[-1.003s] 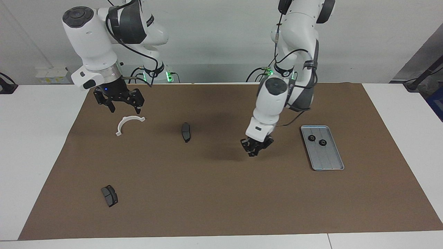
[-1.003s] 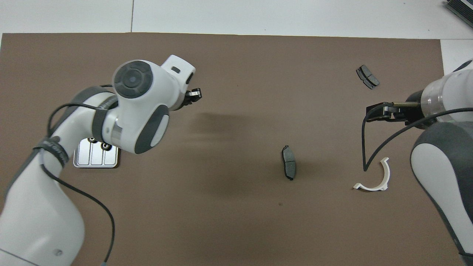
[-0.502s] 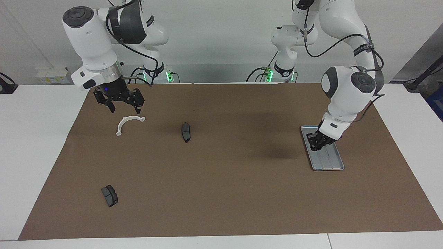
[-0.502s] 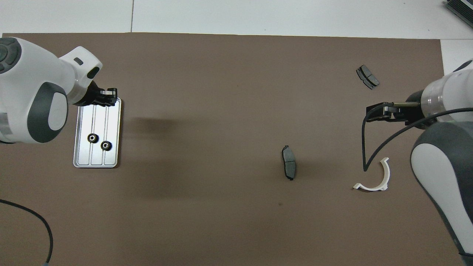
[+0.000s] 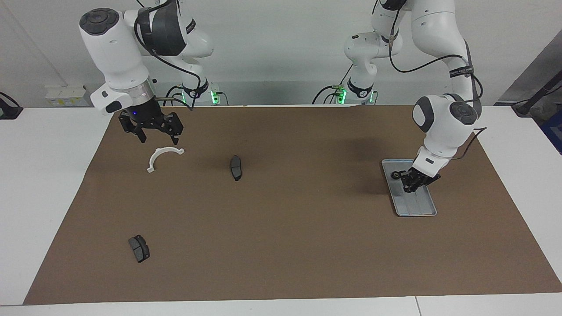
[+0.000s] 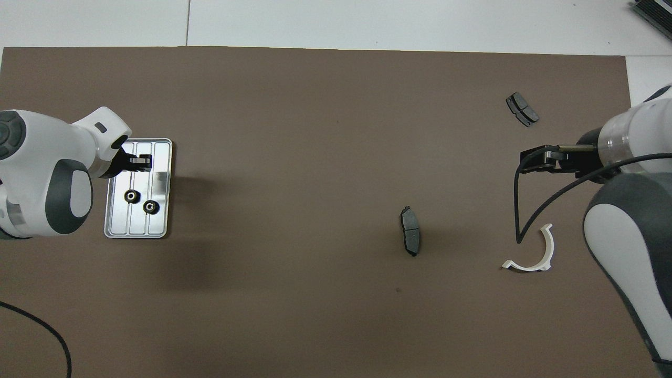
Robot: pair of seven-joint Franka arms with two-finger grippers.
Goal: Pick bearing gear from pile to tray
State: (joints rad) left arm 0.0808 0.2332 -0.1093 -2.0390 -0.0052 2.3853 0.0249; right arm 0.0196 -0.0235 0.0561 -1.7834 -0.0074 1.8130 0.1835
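left gripper (image 5: 412, 188) | moved from mat to over tray (image 5: 423, 210)

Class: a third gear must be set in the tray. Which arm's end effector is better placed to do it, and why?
The left end effector: it hangs shut over the tray, beside two gears. The right end effector waits open near the white arc.

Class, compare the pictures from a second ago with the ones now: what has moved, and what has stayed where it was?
The left gripper has travelled, shut, from over the bare mat to over the tray, toward the left arm's end of the table. It carries a gear. Unchanged: two gears in the tray, both brake pads, the white arc, and the waiting, open right gripper above the arc.
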